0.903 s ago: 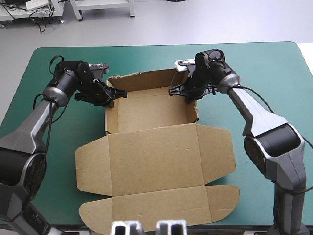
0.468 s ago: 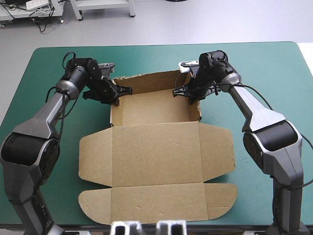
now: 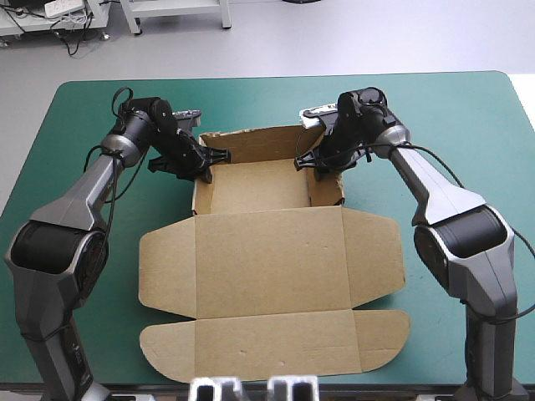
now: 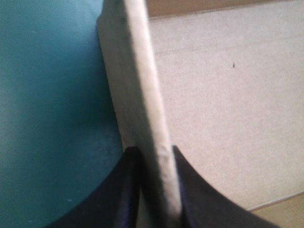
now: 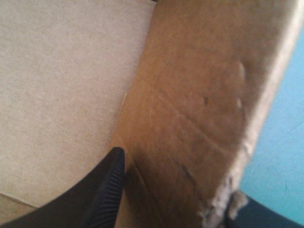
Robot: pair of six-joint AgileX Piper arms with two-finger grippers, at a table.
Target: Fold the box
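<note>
The left claw (image 3: pixel 207 159) is clamped on the left wall of the box (image 3: pixel 267 251), a cut sheet of brown cardboard. Its black fingers (image 4: pixel 124 190) press both faces of that upright wall, one outside over the teal-green bench (image 3: pixel 451 109), one inside the tray. The right claw (image 3: pixel 309 162) pinches the right wall the same way, a finger on each side, with the wall's frayed edge beside the outer one. The tray stands mid-bench toward the far edge, its back wall raised. The lid and its flaps lie flat, reaching almost to the near edge.
</note>
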